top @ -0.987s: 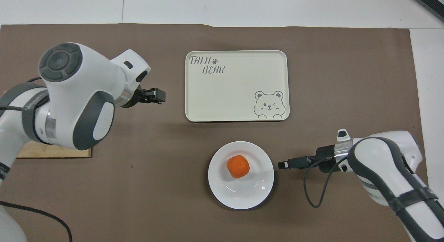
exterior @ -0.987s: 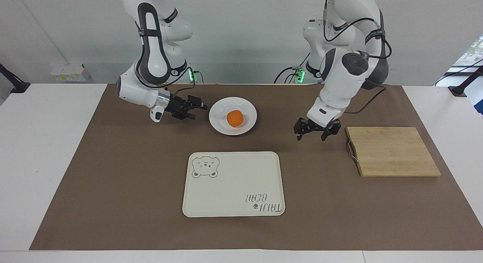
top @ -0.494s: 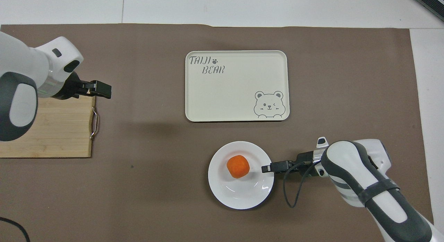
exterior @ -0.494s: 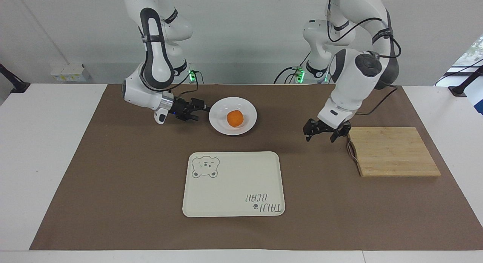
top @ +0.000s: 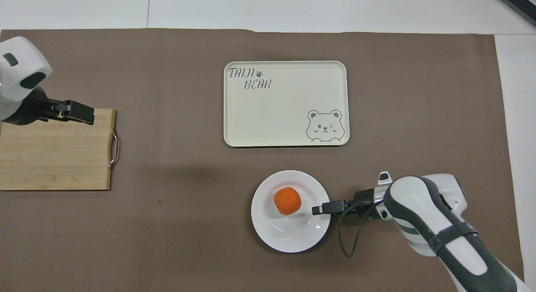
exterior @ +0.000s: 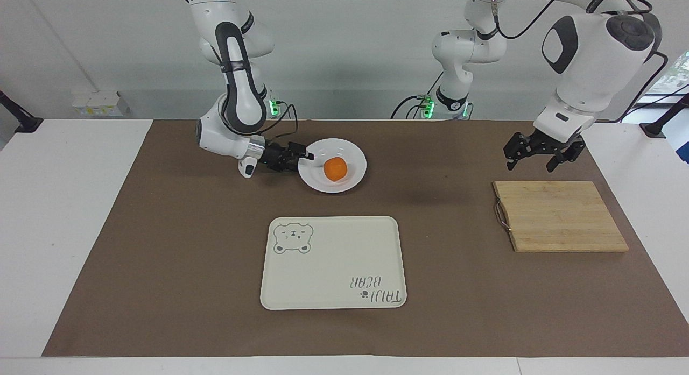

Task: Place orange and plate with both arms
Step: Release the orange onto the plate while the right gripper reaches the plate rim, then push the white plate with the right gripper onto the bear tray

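low down, right claw [exterior: 306, 155] open at the plate [exterior: 352, 173] rim, left claw [exterior: 543, 151] open, raised over the board [exterior: 560, 216]

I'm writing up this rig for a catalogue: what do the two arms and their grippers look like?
Both arms are glossy white, rounded jointed segments with dark grey joint sections and round grey end caps. A black cable runs along each. Green lights glow at the bases. Each ends in a silver wrist ring and a black two-finger gripper: the left gripper and the right gripper.
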Controlling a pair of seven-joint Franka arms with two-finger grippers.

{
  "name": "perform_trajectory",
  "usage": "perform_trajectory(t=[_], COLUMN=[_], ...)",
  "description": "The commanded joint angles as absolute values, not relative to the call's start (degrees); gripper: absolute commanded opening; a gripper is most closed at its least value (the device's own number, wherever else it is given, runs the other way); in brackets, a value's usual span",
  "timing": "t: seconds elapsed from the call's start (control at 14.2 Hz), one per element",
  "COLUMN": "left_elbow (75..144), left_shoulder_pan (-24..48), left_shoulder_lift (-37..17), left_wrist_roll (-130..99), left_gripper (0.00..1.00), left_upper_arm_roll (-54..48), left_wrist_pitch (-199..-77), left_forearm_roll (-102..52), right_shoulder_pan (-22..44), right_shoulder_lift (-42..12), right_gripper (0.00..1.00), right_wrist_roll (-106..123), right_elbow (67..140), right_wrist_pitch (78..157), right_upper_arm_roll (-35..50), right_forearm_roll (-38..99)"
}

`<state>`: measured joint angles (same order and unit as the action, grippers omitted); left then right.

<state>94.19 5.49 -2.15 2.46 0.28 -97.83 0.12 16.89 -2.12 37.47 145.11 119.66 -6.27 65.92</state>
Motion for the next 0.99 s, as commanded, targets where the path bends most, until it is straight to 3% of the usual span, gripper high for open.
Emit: perform_trajectory(t=[0.0,0.28,0.35,0.49,0.56,0.78,0.92], left_elbow=[92.91,92.2,92.2,92.2,92.2,92.2,92.2], left_shoulder_pan=[4.13,4.04,4.04,4.04,4.04,4.13,4.04], left_shoulder_lift=[-0.44,0.09,0.09,0.18,0.09,0.09,0.09], left_wrist_roll=[3.52,3.34,3.25,3.25,3.25,3.25,3.25], left_gripper=[1.0,1.0,1.0,1.0,1.0,1.0,1.0], left_upper_arm_roll=[0.09,-0.26,-0.26,-0.26,-0.26,-0.26,-0.26], left_wrist_pitch=[-94.23,-93.25,-93.08,-92.99,-92.99,-92.99,-92.99], left_forearm_roll=[0.88,0.79,0.79,0.79,0.79,0.79,0.79], right_shoulder_pan=[18.45,21.27,21.44,21.45,21.45,21.45,21.45], right_shoulder_lift=[-0.44,-0.53,-0.53,-0.62,-0.7,-0.88,-1.05], right_gripper=[1.0,1.0,0.86,0.42,0.25,0.02,0.0], right_wrist_roll=[36.74,35.95,35.95,35.95,35.95,35.95,35.95], right_elbow=[146.78,146.87,146.95,146.95,146.95,146.87,146.69], right_wrist_pitch=[121.11,125.14,125.5,125.59,125.6,125.68,125.77], right_upper_arm_roll=[-6.33,-6.24,-6.33,-6.33,-6.33,-6.33,-6.33], right_forearm_roll=[67.94,70.4,70.4,70.4,70.4,70.4,70.4])
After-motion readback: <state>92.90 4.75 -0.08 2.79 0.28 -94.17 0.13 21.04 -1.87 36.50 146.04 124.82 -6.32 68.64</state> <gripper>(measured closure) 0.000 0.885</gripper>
